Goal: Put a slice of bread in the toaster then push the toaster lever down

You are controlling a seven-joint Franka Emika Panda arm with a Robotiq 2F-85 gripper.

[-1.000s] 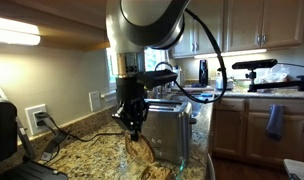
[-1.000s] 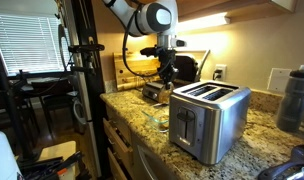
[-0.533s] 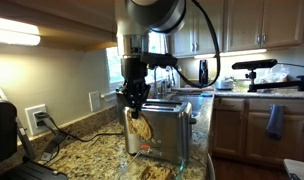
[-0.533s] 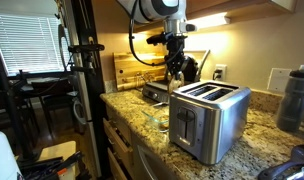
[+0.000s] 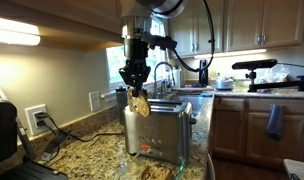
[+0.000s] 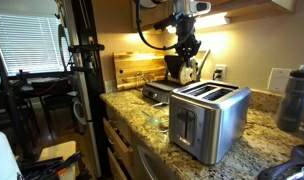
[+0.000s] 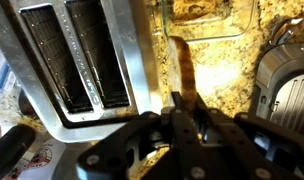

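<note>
Toaster (image 5: 157,130) on the granite worktop (image 6: 132,105), slice of bread (image 5: 139,104) up in my gripper (image 5: 136,92).
I see the brushed-steel toaster standing close to the worktop's front edge, both slots open to my wrist view. The slice of bread hangs below the gripper, its top edge clamped between the fingers, tilted, level with the toaster's top at one end. From the wrist it shows edge-on (image 7: 184,75), beside the slots rather than over them. It is thin, tan to golden-brown. A small red-orange mark (image 5: 144,150) sits low on the toaster's face, too small to read.
</note>
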